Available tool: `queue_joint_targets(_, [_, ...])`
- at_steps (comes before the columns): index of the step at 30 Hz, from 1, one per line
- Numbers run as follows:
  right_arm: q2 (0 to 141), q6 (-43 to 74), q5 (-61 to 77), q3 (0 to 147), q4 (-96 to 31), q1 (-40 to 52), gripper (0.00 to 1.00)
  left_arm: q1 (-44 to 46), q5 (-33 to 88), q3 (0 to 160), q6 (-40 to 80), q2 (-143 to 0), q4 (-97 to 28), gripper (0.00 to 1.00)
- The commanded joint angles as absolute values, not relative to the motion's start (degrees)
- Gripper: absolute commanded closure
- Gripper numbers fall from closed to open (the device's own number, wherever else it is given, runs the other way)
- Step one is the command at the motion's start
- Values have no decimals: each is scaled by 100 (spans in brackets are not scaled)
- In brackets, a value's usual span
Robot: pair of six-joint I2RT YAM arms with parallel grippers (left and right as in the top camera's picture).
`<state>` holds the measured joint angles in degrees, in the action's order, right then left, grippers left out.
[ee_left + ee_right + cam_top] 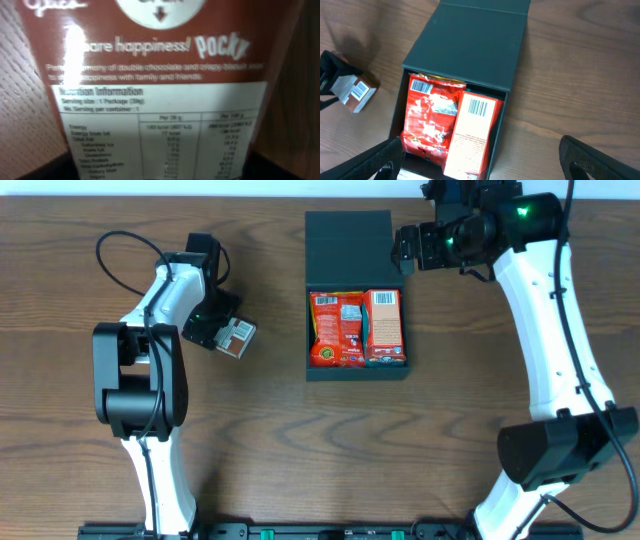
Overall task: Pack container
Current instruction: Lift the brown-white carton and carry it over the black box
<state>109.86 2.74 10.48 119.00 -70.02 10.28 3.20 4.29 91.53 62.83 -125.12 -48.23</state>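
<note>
The container (313, 330) is a dark teal-black square box at the table's middle, its flap lid (347, 240) open toward the back; it also shows in the right wrist view (470, 45). Inside lie a red snack bag (337, 330) (432, 117) and an orange-red carton (385, 328) (472, 135). My left gripper (222, 332) is closed on a brown Pocky pack (238, 338) left of the container. The pack fills the left wrist view (160, 90), with my fingers at its sides. My right gripper (408, 250) (485, 165) is open and empty above the lid's right edge.
The wooden table (480, 380) spreads all round the container. The left arm's base (218, 529) stands at the front left and the right arm's base (560, 445) at the front right. The Pocky pack also shows in the right wrist view (356, 92).
</note>
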Motion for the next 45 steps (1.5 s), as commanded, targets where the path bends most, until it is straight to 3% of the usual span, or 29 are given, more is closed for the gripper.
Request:
queue_joint_targets(1, [11008, 250, 1033, 11915, -7011, 978, 1, 292, 408, 9122, 6025, -12626, -4797, 31])
queue_joint_targets(6, [11008, 21, 1028, 11915, -7006, 937, 1, 292, 405, 9181, 5756, -12621, -4912, 42])
queue_joint_targets(16, [11008, 14, 923, 11926, -6989, 161, 1, 469, 386, 10812, 4845, -12610, -5900, 49])
queue_joint_targets(25, [11008, 19, 923, 11926, -7013, -526, 1, 1586, 388, 12352, 3942, -12584, -6278, 47])
queue_joint_targets(34, [11004, 40, 926, 11926, -7179, -1184, 1, 2792, 314, 12381, 3415, -12589, -6506, 47])
queue_joint_targets(45, [11004, 38, 947, 11926, -7181, -1332, 1, 3529, -403, 11957, 3363, -12608, -6445, 37])
